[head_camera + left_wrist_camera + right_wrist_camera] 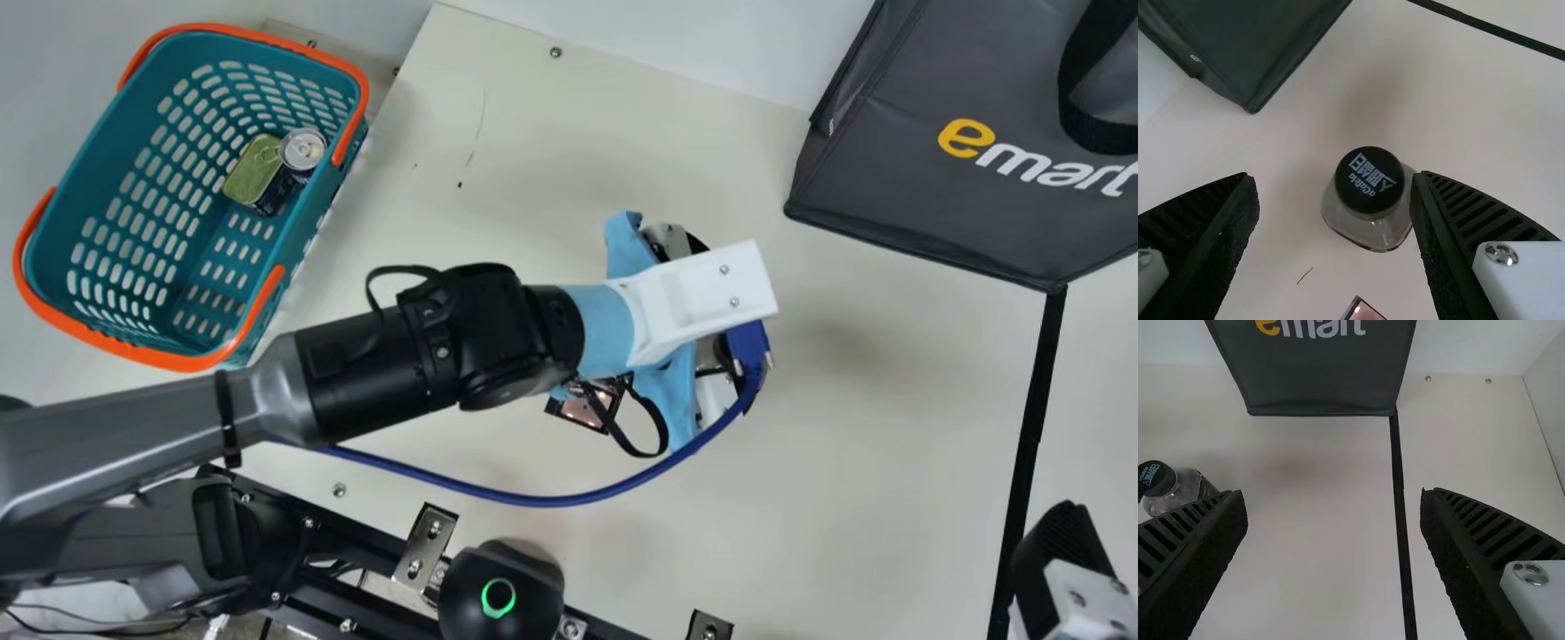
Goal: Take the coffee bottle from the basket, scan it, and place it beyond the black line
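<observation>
My L gripper [709,356] hangs over the cream tbl [853,480], fingers spread wide; the coffee bottle [1369,183], cap up, stands on the tbl, seen btwn them in L wrist view, on the basket side of the blk line [1031,427]. My R gripper [1062,551] is nr the line's near end, fingers also apart. Basket [80,196], far L, holds 2 cans; dk bag [898,178] stands at tbl's far side.
</observation>
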Controlling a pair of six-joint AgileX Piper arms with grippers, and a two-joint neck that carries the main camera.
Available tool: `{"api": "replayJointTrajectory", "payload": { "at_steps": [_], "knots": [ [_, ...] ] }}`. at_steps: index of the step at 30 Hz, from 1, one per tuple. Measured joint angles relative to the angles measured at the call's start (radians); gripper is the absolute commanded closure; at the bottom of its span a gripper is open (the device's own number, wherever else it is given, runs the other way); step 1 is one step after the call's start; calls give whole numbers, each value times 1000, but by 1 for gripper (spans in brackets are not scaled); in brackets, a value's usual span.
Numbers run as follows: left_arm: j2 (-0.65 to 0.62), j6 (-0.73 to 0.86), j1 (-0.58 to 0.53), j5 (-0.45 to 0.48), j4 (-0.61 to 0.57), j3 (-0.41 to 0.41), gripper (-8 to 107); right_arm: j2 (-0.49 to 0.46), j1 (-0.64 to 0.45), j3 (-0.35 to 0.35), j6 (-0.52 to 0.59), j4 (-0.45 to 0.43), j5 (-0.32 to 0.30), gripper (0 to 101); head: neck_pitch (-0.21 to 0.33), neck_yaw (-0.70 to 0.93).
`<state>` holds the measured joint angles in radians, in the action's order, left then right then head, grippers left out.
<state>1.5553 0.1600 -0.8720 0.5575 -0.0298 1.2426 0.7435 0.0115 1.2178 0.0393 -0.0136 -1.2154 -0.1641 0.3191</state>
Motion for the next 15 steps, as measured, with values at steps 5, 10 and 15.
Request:
{"api": "replayJointTrajectory", "payload": {
  "at_steps": [5,10,15],
  "knots": [
    [-28,-45,24,14,37,-12,9,0,0,0,0,0,1,10,0,0],
    [-57,-94,46,27,81,-28,9,0,0,0,0,0,1,10,-2,0],
    [-99,-137,79,42,123,-59,9,0,0,0,0,0,1,10,0,0]
  ]
}}
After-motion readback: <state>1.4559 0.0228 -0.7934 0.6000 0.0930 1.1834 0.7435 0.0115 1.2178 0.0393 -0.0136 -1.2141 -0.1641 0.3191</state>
